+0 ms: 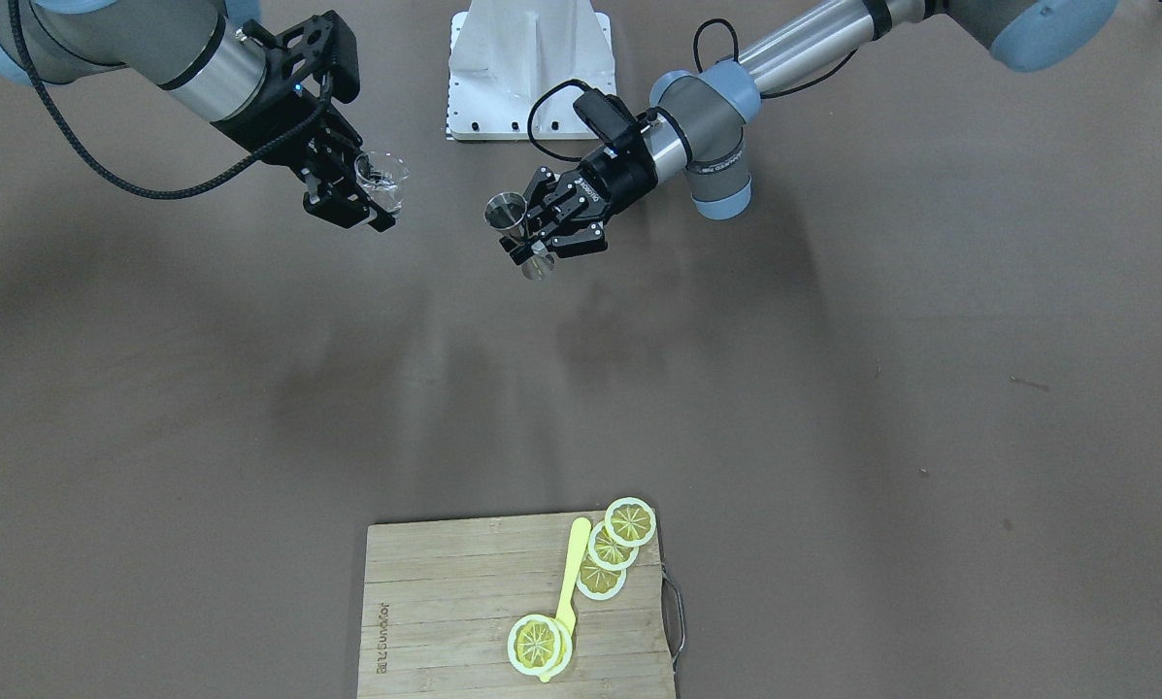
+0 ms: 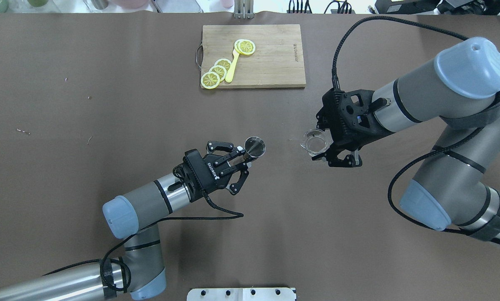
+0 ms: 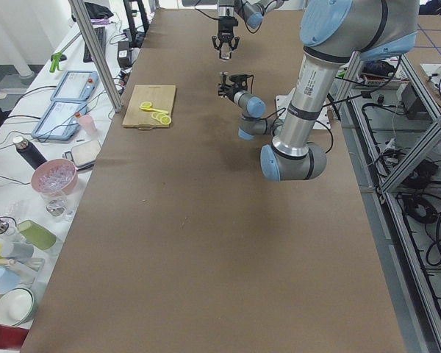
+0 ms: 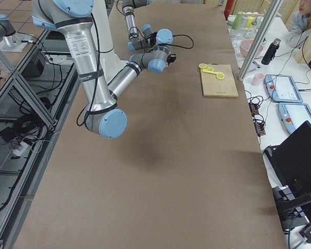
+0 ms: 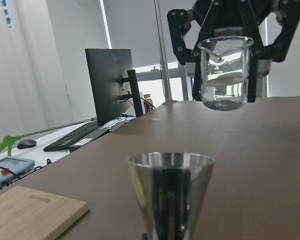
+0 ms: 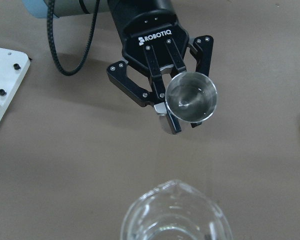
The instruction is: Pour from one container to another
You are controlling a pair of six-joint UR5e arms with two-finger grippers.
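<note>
My left gripper (image 2: 245, 158) is shut on the waist of the grey steel jigger (image 2: 255, 146), holding it upright above the table's middle with its mouth (image 6: 191, 96) open upward. My right gripper (image 2: 329, 148) is shut on the small clear glass cup (image 2: 315, 141), which has a pouring lip. It hangs upright, off the table and apart from the jigger, on the robot's right. The left wrist view shows the cup (image 5: 226, 72) higher than the jigger's rim (image 5: 171, 162) and beyond it. The front view shows the cup (image 1: 381, 180) and the jigger (image 1: 508, 212) with a gap between them.
A wooden cutting board (image 2: 275, 62) with lemon slices (image 2: 216, 73) and a yellow utensil (image 2: 232, 69) lies at the table's far edge. The white robot base plate (image 1: 529, 73) sits between the arms. Side benches hold bottles and bowls (image 3: 53, 176). A person (image 4: 308, 18) sits past the far edge.
</note>
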